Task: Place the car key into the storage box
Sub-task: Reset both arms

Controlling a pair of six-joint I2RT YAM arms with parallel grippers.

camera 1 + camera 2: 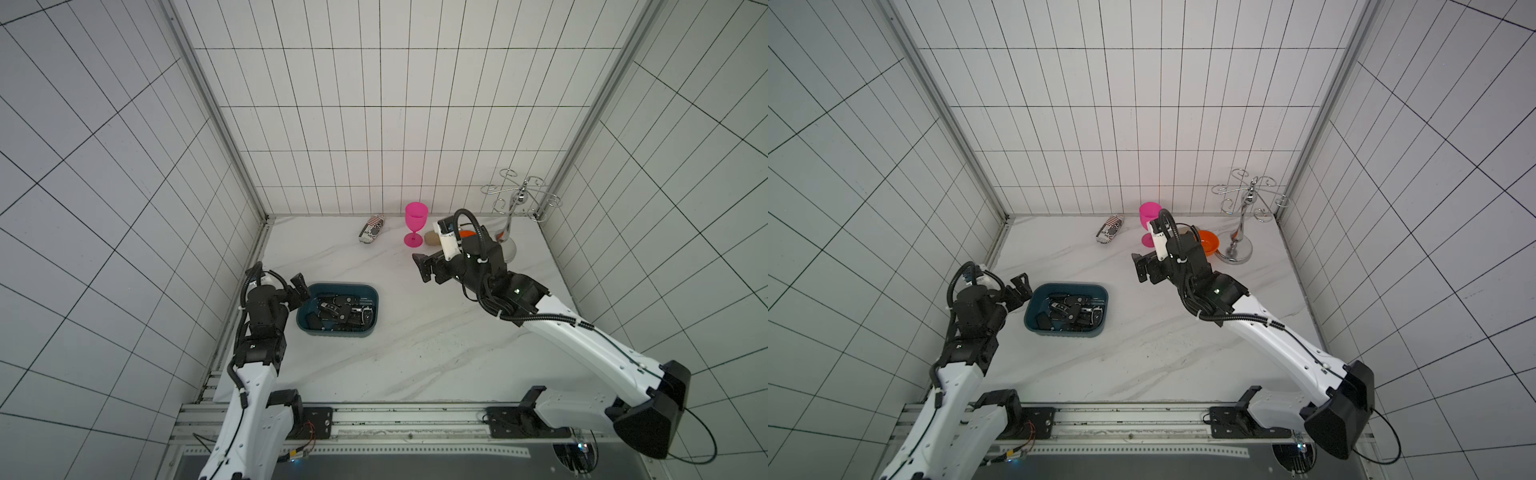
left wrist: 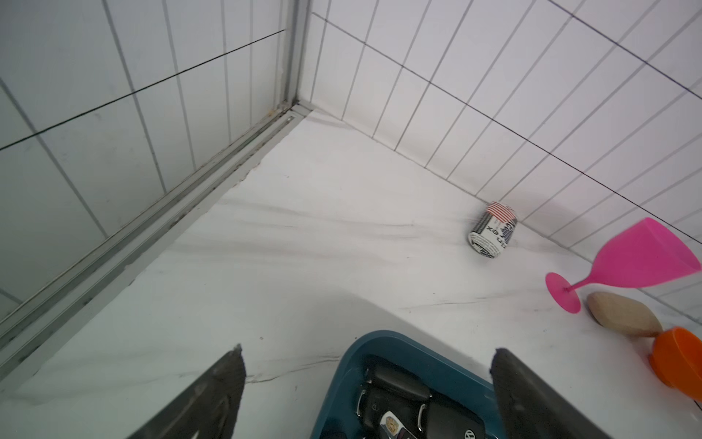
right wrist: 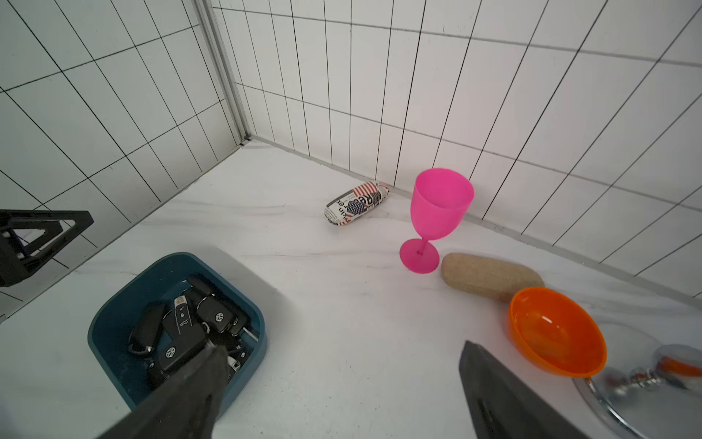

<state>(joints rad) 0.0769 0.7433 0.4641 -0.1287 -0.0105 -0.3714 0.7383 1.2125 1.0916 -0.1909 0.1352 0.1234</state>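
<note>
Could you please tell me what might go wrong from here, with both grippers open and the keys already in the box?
1. The left gripper, open and empty, hangs at a corner of the storage box. A careless move could shove it or tip it.
2. The right gripper, also open, hovers near the upright pink goblet and the orange bowl. A swing might topple the goblet.

White-shelled arms (image 1: 582,345), black joints (image 1: 482,259), ribbed black cables (image 1: 540,318)
</note>
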